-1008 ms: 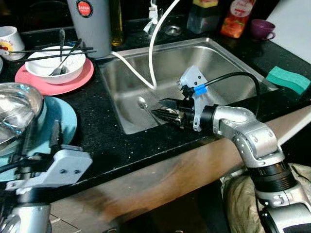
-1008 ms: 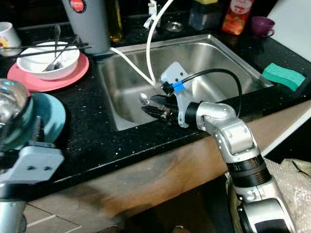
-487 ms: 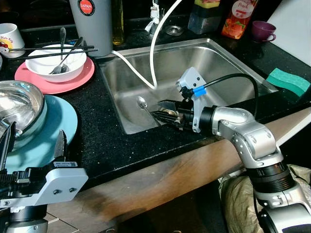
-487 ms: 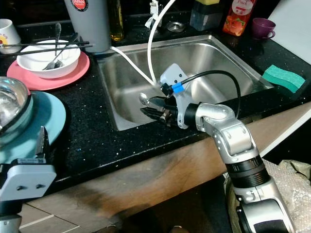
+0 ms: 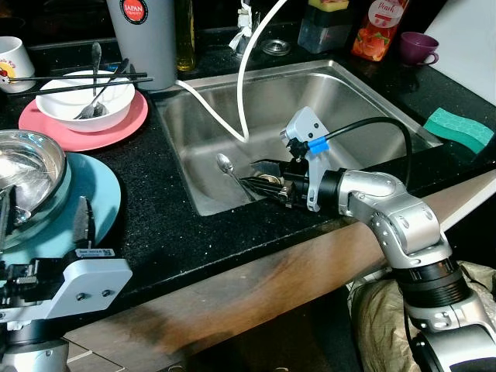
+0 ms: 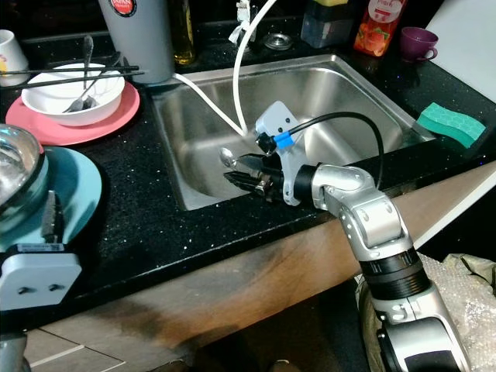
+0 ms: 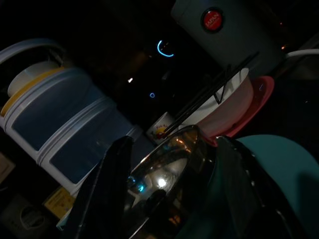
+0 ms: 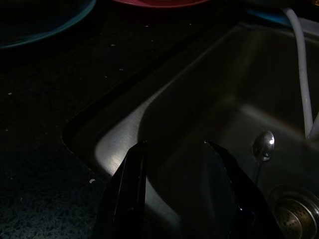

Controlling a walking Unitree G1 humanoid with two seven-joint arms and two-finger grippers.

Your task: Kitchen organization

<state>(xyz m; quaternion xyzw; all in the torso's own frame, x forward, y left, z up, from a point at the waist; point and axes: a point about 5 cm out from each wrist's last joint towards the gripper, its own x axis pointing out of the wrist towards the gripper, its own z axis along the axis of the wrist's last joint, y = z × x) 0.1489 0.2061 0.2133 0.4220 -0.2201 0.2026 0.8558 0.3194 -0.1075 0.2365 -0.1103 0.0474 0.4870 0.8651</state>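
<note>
Black speckled stone countertop (image 5: 155, 209) w/ shiny stainless steel sink (image 5: 349, 101). Round pink plate (image 5: 46, 132) under white bowl (image 5: 58, 105); teal plate (image 5: 101, 186), green sponge (image 5: 459, 128).

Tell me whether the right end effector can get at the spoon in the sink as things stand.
Probably yes. The right end effector is above the sink's front edge, open, with the spoon on the sink floor below its fingertips and nothing between them. The white hose hangs farther back.
</note>
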